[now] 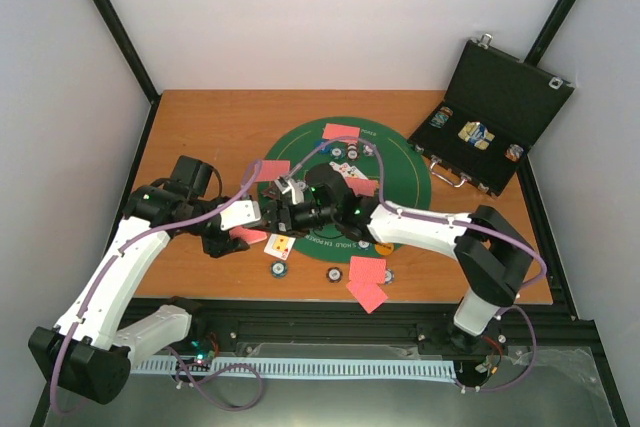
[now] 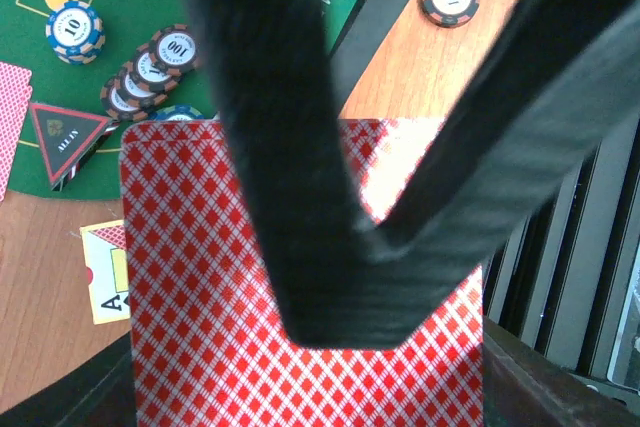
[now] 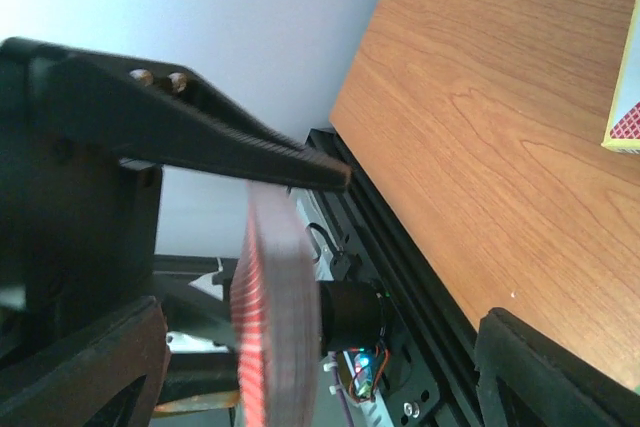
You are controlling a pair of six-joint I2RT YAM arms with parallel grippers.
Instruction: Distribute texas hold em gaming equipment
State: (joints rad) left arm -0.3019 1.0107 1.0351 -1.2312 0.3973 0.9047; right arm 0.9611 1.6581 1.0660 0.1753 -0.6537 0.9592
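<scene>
Card deck shows a red-and-white diamond-lattice back.

White walls, black frame posts, brown wooden table, soft even light

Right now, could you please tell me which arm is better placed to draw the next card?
Right, probably: the right gripper stands open around the edge of the deck, which the left gripper is shut on and holding.

This looks like a robotics laboratory cell: plain white panel walls between black metal frame posts, a brown wooden tabletop, white-and-black robot arms bolted to a black aluminium rail, and a pale ribbed cable duct below.
</scene>
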